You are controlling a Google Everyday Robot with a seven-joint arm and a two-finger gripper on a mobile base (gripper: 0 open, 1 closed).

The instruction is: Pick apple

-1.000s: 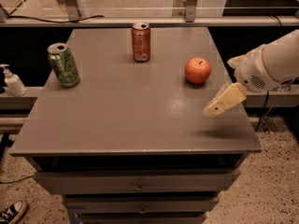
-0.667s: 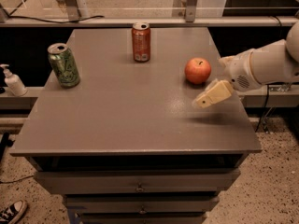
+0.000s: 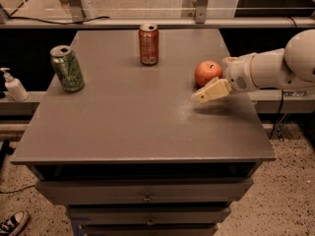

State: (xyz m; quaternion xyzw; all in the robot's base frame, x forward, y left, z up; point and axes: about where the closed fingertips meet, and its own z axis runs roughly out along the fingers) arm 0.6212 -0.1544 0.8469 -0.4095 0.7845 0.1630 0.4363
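Observation:
The apple [image 3: 207,72] is round and orange-red with a small dark stem dimple. It rests on the grey table [image 3: 133,117] near the right edge. My gripper [image 3: 210,80] reaches in from the right on a white arm [image 3: 275,68]. It is open and low over the table at the apple. The near cream finger [image 3: 212,91] lies just in front of the apple. A bit of the far finger [image 3: 229,60] shows behind the apple's right side. The apple is not lifted.
An orange-red soda can [image 3: 148,44] stands upright at the back middle of the table. A green can [image 3: 67,69] stands at the left. A soap pump bottle [image 3: 14,85] sits on a ledge left of the table. Drawers run below the table's front edge.
My gripper has moved left and toward the apple, from open table right of it to right at the apple. The apple and both cans have not moved.

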